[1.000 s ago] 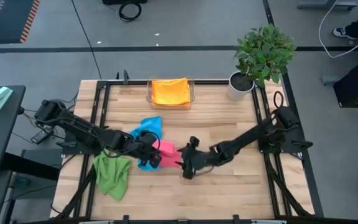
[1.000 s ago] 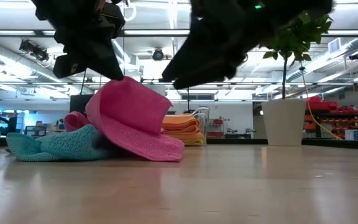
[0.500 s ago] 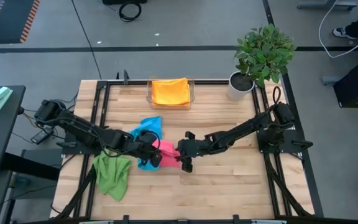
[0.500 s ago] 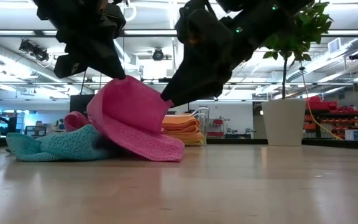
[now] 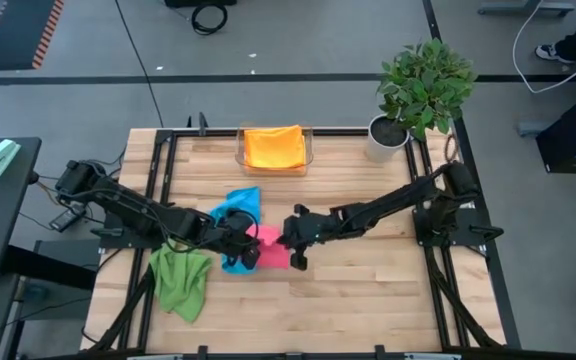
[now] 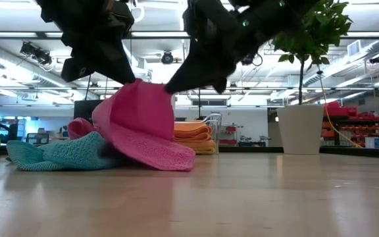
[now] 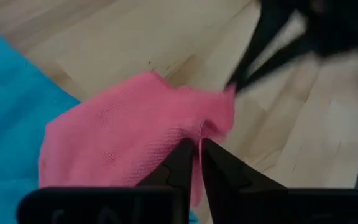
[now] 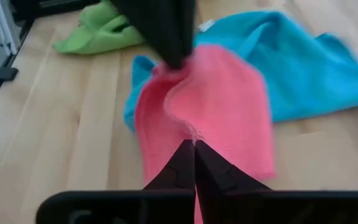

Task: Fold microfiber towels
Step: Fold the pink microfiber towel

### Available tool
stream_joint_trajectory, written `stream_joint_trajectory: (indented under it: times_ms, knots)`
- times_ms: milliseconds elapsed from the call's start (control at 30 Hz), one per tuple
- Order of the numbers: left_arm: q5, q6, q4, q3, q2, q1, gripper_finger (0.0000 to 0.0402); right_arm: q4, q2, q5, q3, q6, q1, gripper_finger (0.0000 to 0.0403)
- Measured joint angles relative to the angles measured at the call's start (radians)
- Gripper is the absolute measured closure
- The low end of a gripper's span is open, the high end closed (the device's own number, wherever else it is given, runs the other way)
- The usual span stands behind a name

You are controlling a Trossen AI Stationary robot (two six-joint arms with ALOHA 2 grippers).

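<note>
Broadly, the wooden counter [image 5: 368, 290] carries a potted plant [image 5: 423, 85] at its far right corner and a clear tray [image 5: 308, 150] holding a folded orange towel [image 5: 273, 146]. Mid-counter lie a green towel [image 5: 180, 282], a blue towel [image 5: 236, 210] and a pink towel [image 5: 271, 247]. Both tools pinch the pink towel's raised edge: left tool [image 5: 251, 250], right tool [image 5: 295, 254] pressed together on it.

Bright, even light comes from long ceiling lamps [image 6: 176, 39], with glare around them. The arms look as dark silhouettes against it. Shadows on the wooden table [image 5: 368, 290] are soft. Beyond the left gripper [image 7: 194, 146], the other arm is blurred.
</note>
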Motion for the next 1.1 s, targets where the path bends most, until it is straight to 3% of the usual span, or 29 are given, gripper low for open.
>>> stream_joint_trajectory:
  times_ms: [300,467,600,733,900,1100]
  knots:
    - [0.058,0.100,-0.041,-0.001,-0.142,0.021,0.0244,-0.625,-0.161,0.000,0.191,-0.069,-0.084,0.0401]
    - [0.057,0.103,-0.042,0.000,-0.247,0.042,0.0196,-0.754,-0.177,0.000,0.218,-0.074,-0.167,0.0402]
    - [0.052,0.097,-0.033,0.000,-0.250,0.038,0.0183,-0.779,-0.166,-0.002,0.218,-0.087,-0.229,0.0402]
    - [0.051,0.094,0.029,0.000,-0.135,0.012,0.0190,-0.776,-0.167,-0.007,0.217,-0.087,-0.285,0.0402]
    - [0.053,0.166,0.282,0.010,0.112,-0.025,0.0215,-0.808,-0.167,-0.057,0.217,-0.087,-0.344,0.0402]
    - [0.044,-0.284,0.304,0.129,0.410,-0.016,0.0251,-0.853,-0.174,-0.105,0.217,-0.115,-0.373,0.0403]
